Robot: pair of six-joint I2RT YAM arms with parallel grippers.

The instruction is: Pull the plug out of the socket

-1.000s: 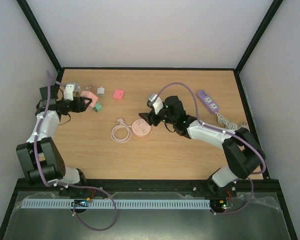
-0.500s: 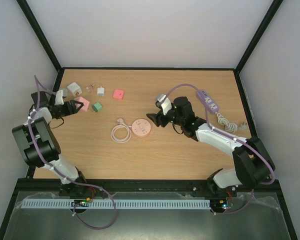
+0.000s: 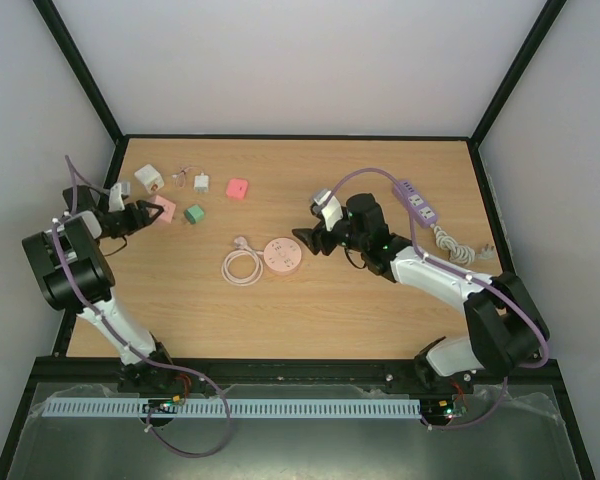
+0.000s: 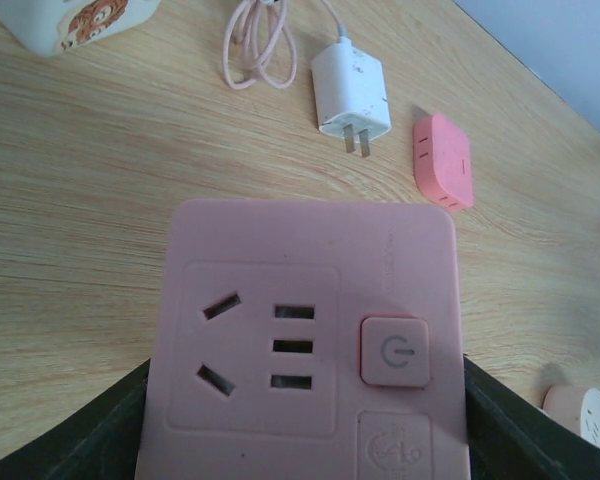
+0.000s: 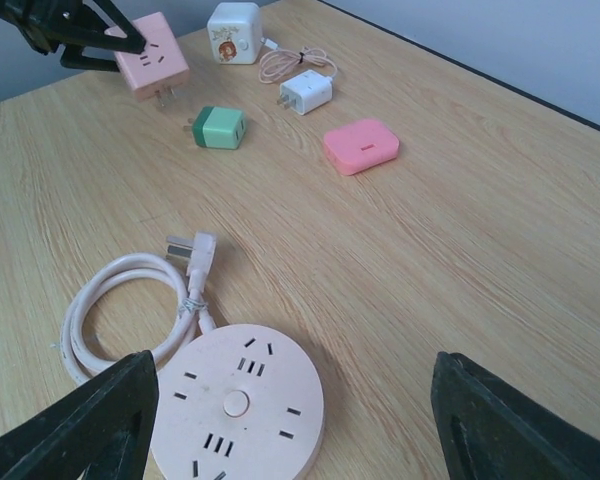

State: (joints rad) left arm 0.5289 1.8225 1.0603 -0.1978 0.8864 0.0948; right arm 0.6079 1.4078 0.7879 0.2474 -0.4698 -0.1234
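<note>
Socket, round pale-pink disc; coiled cable

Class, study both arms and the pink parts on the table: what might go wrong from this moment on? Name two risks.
1. The left fingers hold the pink block by its sides, close to the green adapter; it may slip or bump that.
2. The open right fingers hover by the round socket; moving off, they may snag its coiled cable.
</note>
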